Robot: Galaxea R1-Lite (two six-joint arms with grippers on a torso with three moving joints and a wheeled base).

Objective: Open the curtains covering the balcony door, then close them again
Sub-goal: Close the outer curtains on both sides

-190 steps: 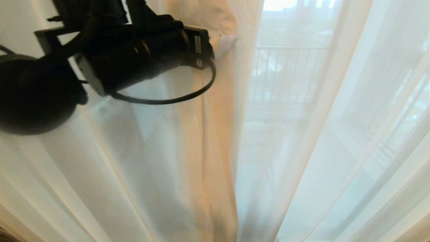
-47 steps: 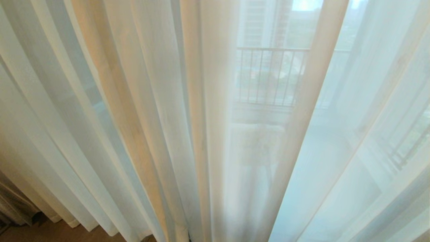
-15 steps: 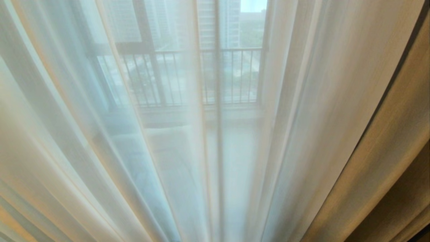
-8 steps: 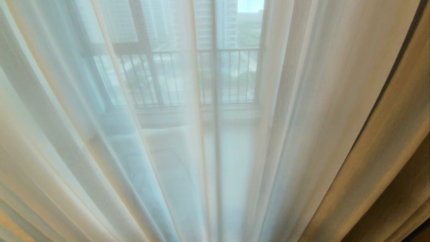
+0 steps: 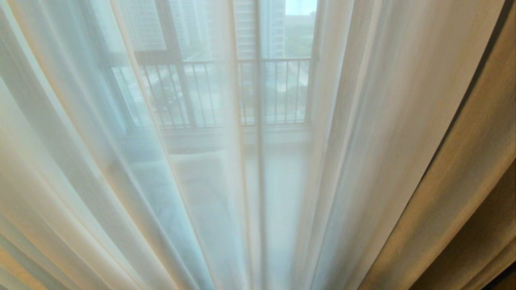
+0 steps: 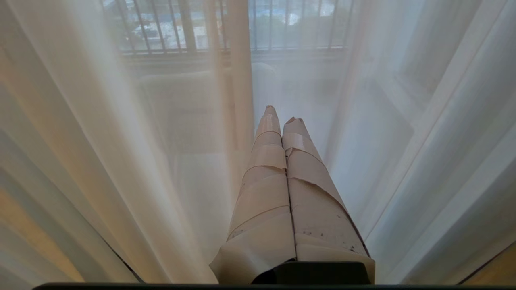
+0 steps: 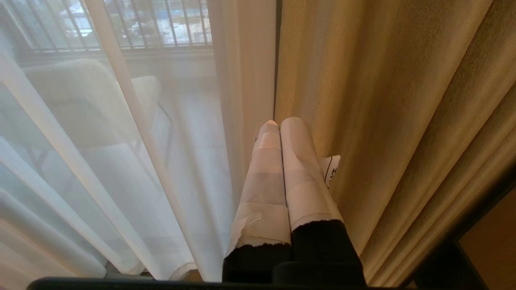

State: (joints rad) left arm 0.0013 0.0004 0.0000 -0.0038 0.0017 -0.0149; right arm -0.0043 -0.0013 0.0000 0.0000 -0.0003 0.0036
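Thin, see-through white sheer curtains [image 5: 100,161] hang drawn across the whole head view in long soft pleats, and the thick, opaque beige drape [image 5: 455,193] hangs gathered at the sheers' right edge. Behind the sheers shows the balcony door's slim dark vertical frame bar [image 5: 260,121], with the dark-barred balcony railing [image 5: 225,92] beyond it and tall buildings further out. Neither arm shows in the head view.

In the left wrist view, the left end effector [image 6: 281,119], its two fingers wrapped in pale tape, is clenched tip to tip on nothing, pointing at the sheer fabric [image 6: 121,161] just ahead; I cannot tell whether it touches. In the right wrist view, the right end effector [image 7: 279,122], also taped, is clenched and empty, aimed right where the sheers [image 7: 100,141] meet the beige drape [image 7: 383,121]. A pale chair [image 7: 92,100] sits behind the sheers.
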